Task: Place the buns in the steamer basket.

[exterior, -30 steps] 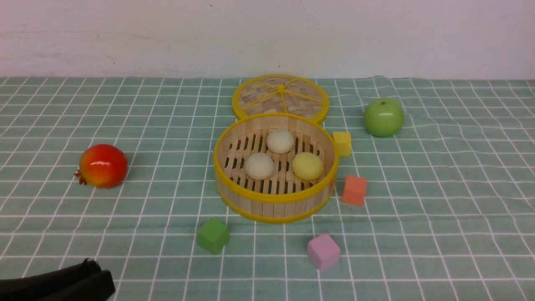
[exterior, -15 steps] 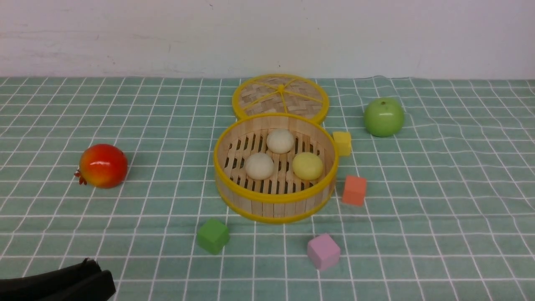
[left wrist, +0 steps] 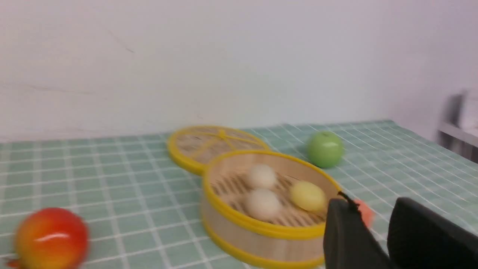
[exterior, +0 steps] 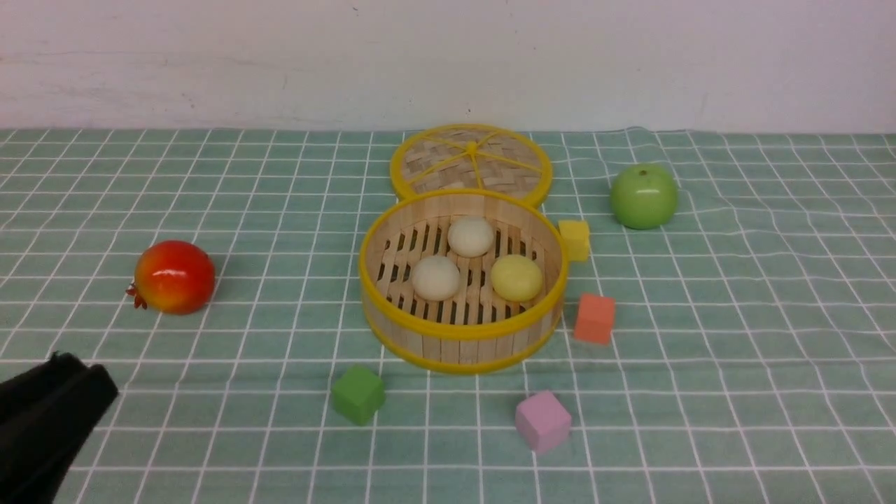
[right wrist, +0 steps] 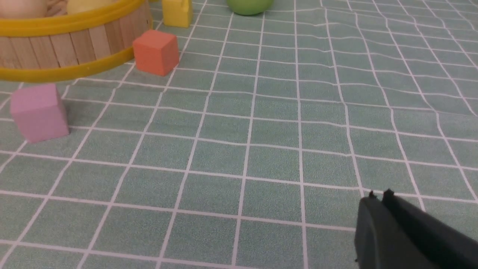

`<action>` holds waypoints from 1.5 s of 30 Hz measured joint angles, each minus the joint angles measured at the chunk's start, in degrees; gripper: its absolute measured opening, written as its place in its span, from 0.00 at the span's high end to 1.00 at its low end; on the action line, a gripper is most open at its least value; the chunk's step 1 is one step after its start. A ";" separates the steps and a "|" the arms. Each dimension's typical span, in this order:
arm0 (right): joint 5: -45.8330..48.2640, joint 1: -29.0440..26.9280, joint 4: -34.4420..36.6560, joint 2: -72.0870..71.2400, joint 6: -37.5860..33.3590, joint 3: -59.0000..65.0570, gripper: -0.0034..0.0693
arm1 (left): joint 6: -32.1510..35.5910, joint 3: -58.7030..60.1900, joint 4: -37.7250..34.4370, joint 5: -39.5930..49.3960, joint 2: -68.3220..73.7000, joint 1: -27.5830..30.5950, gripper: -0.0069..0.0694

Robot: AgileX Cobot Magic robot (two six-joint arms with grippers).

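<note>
The steamer basket (exterior: 458, 329) stands in the middle of the cloth. All three buns lie on its slatted floor: one off-white bun (exterior: 470, 236) at the back, one off-white bun (exterior: 435, 277) front left, the pale yellow bun (exterior: 516, 277) front right. My left gripper (exterior: 59, 388) is at the near left, far from the basket; in the left wrist view (left wrist: 373, 209) its fingers stand apart and hold nothing. My right gripper (right wrist: 379, 194) is shut and empty, low over the cloth to the right of the basket (right wrist: 67, 45); it does not show in the front view.
The flat woven lid (exterior: 469, 157) lies behind the basket. A green apple (exterior: 643, 196) sits at the back right and a red pomegranate (exterior: 173, 276) at the left. Yellow (exterior: 575, 239), orange (exterior: 594, 318), pink (exterior: 542, 421) and green (exterior: 358, 395) cubes surround the basket.
My left gripper has risen from the bottom left corner of the front view and now points level and forward. The buns and the basket have not moved.
</note>
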 joint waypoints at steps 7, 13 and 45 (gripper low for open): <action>0.00 0.00 0.00 0.00 0.00 0.00 0.92 | -25.88 5.19 22.31 0.05 -6.80 11.38 0.89; 0.07 0.00 0.00 0.00 0.00 -0.01 0.92 | -38.21 8.57 33.96 6.14 -15.23 18.90 0.93; 0.13 0.00 0.00 0.00 0.00 -0.01 0.89 | -38.76 12.45 28.16 28.56 -16.85 20.39 0.93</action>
